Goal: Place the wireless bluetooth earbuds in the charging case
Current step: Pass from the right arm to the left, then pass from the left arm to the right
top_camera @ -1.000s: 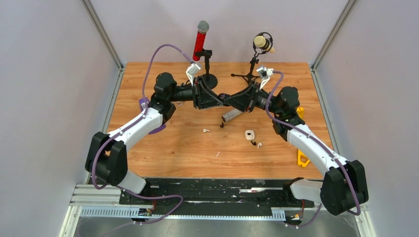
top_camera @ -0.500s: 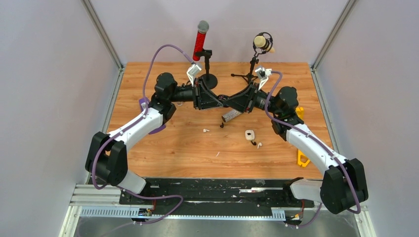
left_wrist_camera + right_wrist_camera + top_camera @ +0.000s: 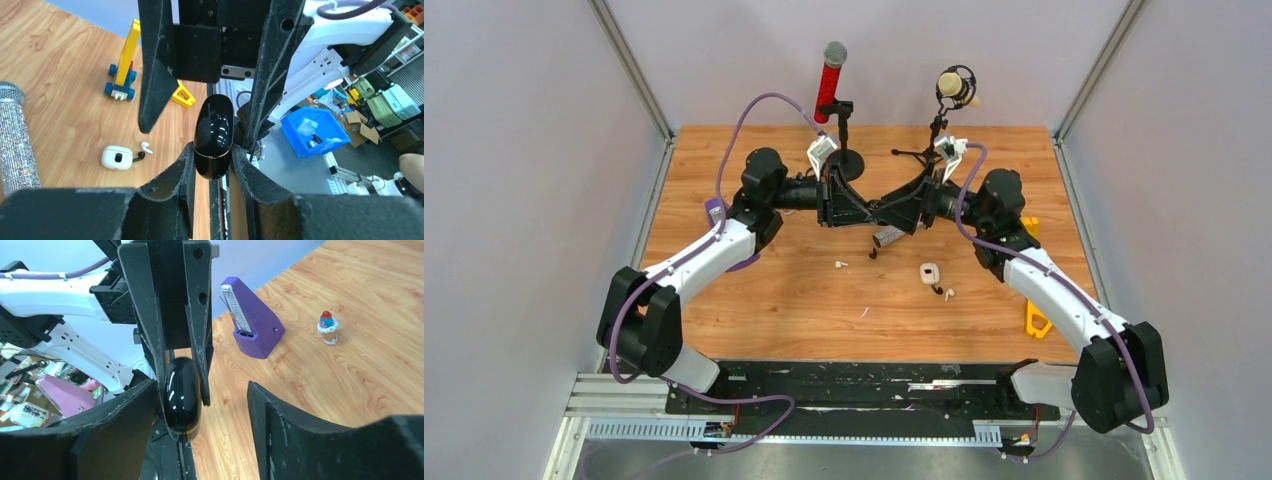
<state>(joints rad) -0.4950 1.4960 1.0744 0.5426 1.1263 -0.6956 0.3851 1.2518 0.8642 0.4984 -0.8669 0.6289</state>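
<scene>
While our left end effector (image 3: 212,150) pinches the black charging case (image 3: 214,125), our right end effector (image 3: 201,385) gapes wide around it.

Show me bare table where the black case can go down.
Bare: the near-left wood between the left arm and the white earbud; the far-left corner of the table. Crowded: mid-table, around the white case, loose earbuds and silver microphone.
</scene>
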